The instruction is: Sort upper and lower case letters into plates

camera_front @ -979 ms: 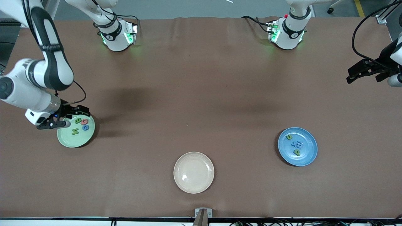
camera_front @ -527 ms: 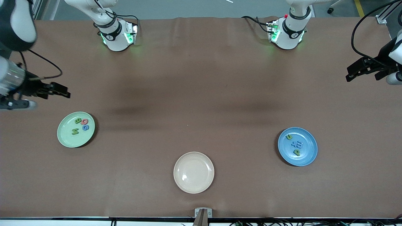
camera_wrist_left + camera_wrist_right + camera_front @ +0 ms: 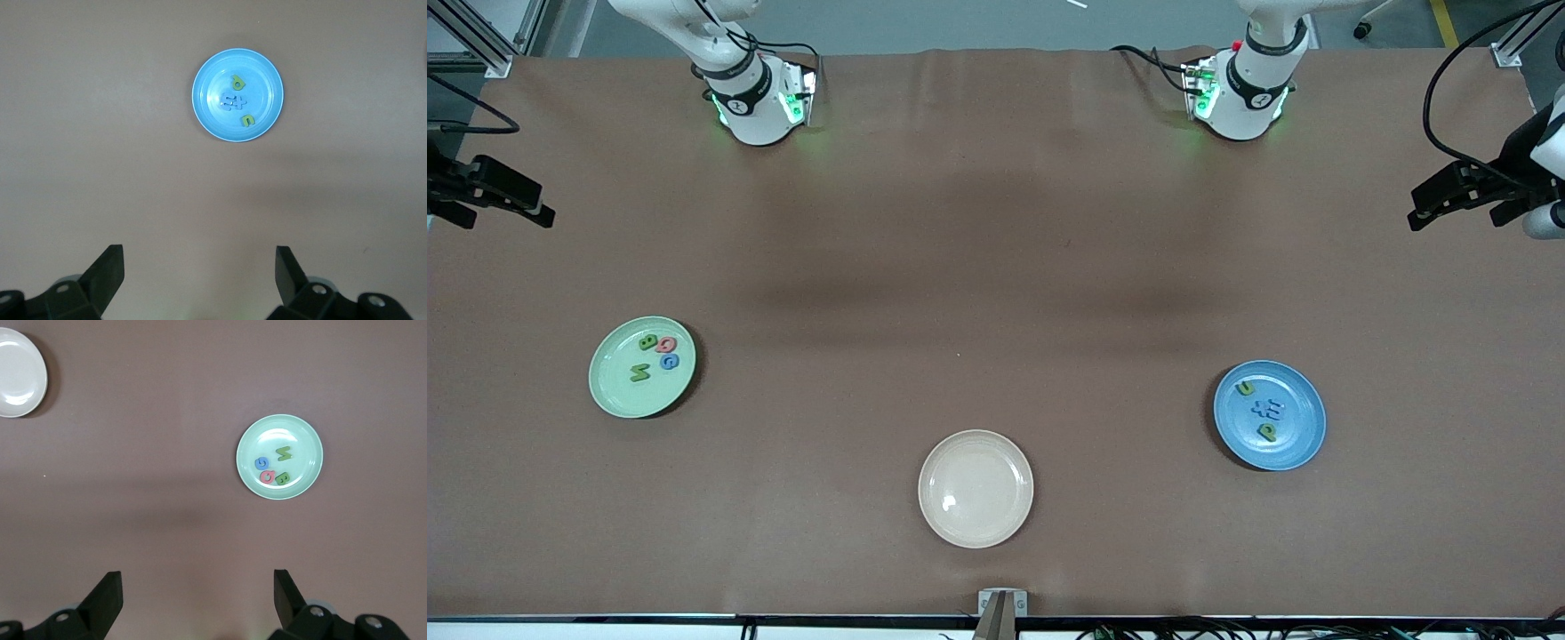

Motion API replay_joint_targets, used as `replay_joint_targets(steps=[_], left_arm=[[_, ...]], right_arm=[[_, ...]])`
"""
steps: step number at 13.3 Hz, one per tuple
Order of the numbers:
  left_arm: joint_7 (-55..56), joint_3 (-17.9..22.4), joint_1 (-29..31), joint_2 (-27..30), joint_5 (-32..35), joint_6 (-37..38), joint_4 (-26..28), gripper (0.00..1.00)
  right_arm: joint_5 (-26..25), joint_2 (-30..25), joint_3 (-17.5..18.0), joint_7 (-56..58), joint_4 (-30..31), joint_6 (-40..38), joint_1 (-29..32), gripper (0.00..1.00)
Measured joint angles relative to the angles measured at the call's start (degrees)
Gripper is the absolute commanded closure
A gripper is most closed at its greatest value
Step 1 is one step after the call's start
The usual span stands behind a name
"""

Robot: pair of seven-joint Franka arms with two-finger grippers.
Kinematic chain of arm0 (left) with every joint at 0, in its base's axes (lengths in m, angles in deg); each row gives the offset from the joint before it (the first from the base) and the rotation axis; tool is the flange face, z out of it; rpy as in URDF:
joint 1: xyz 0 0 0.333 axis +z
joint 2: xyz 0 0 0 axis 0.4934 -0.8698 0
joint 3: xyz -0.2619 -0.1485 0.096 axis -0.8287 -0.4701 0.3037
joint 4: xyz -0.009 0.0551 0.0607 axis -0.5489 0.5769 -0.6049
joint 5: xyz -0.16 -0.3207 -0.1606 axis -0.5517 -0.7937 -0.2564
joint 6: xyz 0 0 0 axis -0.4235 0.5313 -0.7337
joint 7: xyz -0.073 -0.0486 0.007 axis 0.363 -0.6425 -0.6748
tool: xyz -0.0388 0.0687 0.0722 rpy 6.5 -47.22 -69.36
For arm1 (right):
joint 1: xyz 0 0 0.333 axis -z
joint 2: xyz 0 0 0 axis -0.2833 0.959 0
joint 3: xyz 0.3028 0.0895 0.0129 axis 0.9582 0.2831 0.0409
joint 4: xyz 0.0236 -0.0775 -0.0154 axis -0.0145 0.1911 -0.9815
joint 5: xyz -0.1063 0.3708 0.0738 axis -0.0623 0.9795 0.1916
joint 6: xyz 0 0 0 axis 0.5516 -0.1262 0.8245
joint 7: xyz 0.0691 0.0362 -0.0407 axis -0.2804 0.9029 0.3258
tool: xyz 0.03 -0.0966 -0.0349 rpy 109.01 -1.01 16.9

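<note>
Both arms are glossy white with black bands at the joints. Each round white base (image 3: pixel 758 98) carries a black ring with a small white mark and glows green at its side; black cables loop from the bases. The left tool (image 3: pixel 1463 197) and right tool (image 3: pixel 494 191) are matte black, with wedge-shaped fingers (image 3: pixel 107 270) and small round screws.
</note>
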Motion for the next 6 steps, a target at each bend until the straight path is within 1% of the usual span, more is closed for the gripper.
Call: replay_joint_targets(steps=[2,6], left_arm=[[0.0,0.08,0.0,0.0,0.0,-0.02,-0.14,0.0],[0.06,0.21,0.02,0.0,0.0,-0.03,-0.58,0.0]], right_arm=[[-1.5,0.33,-0.18,-0.06,-0.73,0.06,0.0,0.0],[-1.84,0.54,-0.32,-0.13,-1.93,0.07,0.0,0.0]])
